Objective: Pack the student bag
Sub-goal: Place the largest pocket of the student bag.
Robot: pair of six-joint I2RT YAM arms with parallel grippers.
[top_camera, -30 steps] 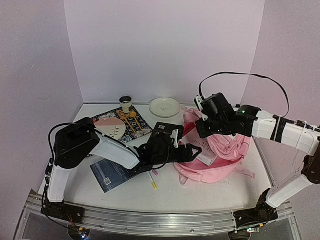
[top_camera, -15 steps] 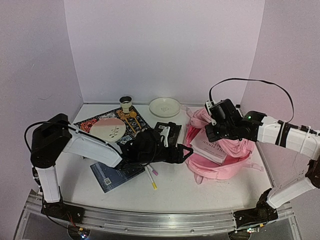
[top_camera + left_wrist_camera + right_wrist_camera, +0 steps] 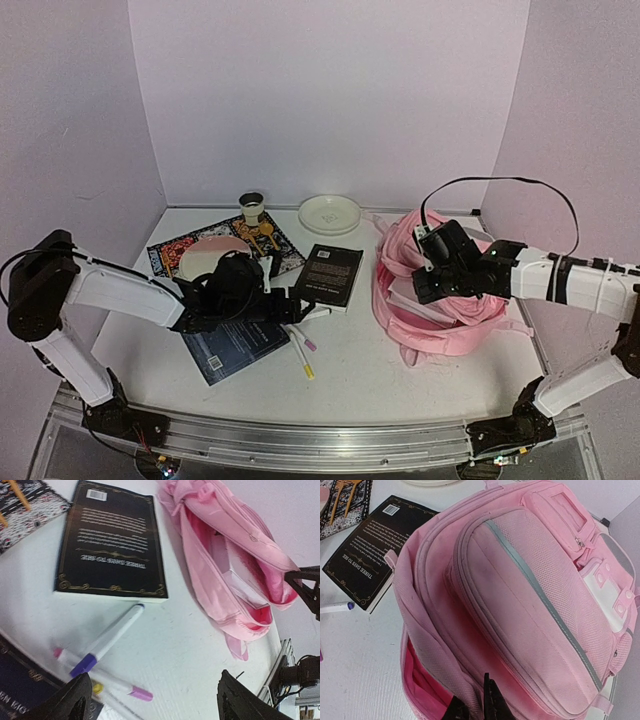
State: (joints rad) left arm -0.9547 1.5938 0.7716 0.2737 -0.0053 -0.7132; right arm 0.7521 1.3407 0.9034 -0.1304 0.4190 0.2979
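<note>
On the right half of the white desk (image 3: 350, 375) I see the soft pink fabric student bag (image 3: 445, 335) lying slumped, main compartment gaping toward the middle. Front pocket is mesh-textured with a grey trim strip. Right tool (image 3: 477, 703) is pinched almost closed on a fold of the bag's opening rim. Left tool (image 3: 153, 680) is spread wide, gripping nothing, low over a white plastic marker with a purple cap (image 3: 107, 637). Marker tip sits just beside a glossy black paperback with gold border (image 3: 107, 540), flat, apart from the bag.
</note>
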